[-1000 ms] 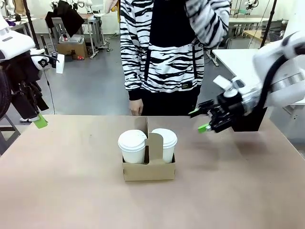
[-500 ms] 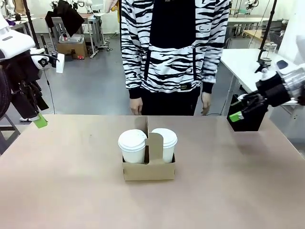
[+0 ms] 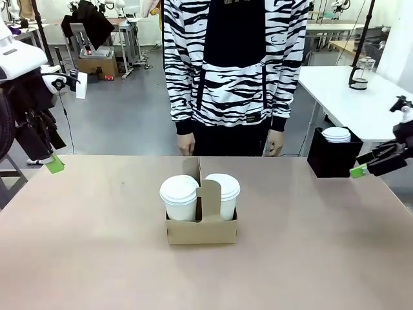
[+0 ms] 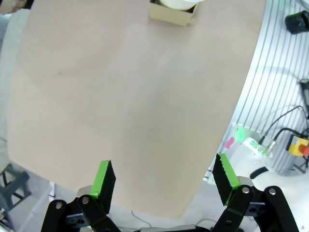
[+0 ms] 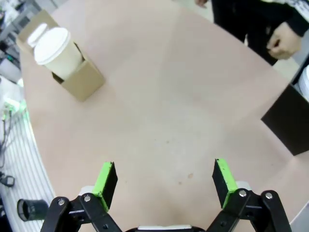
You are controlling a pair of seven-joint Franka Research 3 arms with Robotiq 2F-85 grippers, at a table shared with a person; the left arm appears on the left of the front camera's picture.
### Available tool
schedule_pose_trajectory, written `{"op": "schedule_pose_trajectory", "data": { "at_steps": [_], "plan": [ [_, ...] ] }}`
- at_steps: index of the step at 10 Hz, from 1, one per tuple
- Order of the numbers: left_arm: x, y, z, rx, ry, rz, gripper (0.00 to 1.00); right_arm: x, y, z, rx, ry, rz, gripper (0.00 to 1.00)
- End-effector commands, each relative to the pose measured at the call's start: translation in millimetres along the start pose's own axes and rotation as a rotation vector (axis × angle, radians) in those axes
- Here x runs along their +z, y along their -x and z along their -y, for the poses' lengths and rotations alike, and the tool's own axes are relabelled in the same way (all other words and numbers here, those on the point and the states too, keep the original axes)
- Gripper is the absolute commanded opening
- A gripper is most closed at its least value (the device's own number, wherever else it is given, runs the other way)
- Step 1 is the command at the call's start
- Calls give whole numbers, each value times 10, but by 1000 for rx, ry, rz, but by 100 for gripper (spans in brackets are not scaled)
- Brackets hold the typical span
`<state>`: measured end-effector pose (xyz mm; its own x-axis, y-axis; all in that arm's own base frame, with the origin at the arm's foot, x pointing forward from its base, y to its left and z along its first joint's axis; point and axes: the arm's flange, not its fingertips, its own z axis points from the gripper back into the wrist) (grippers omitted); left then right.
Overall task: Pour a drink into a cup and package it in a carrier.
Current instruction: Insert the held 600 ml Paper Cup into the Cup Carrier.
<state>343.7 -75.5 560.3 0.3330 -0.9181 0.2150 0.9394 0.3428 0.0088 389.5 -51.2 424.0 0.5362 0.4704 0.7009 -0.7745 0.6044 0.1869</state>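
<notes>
The brown cardboard carrier (image 3: 201, 227) stands mid-table with two white lidded cups in it, one on the left (image 3: 179, 197) and one on the right (image 3: 223, 192). My left gripper (image 3: 50, 161) hangs open at the table's far left edge, well away from them. Off the right edge, my right gripper (image 3: 369, 166) is open and holds nothing. The left wrist view has the carrier (image 4: 173, 13) far off beyond the open gripper (image 4: 164, 180). In the right wrist view, the open gripper (image 5: 164, 181) looks over bare table, with the carrier (image 5: 81, 80) and a lidded cup (image 5: 60, 50) at upper left.
A black box (image 3: 332, 161) with white lids stacked on top sits at the table's far right corner (image 5: 289, 121). A person in a striped jacket stands at the far side, hands (image 3: 276, 143) hanging at the table edge. A glass jug (image 3: 359, 72) stands on a white table behind.
My right arm has drawn back to the right, from near the carrier to beyond the table's right edge. The person has lowered a raised arm. The left arm has stayed still.
</notes>
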Motion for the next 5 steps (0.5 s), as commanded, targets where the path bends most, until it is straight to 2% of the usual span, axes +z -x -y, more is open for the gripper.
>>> {"op": "schedule_pose_trajectory", "data": {
  "at_steps": [1, 5],
  "plan": [
    [11, -4, 2, 15, 1, 4, 100, -53, -87, -2, 21, -5, -18, 100],
    [11, -4, 2, 15, 1, 4, 100, -53, -87, -2, 21, -5, -18, 100]
  ]
}}
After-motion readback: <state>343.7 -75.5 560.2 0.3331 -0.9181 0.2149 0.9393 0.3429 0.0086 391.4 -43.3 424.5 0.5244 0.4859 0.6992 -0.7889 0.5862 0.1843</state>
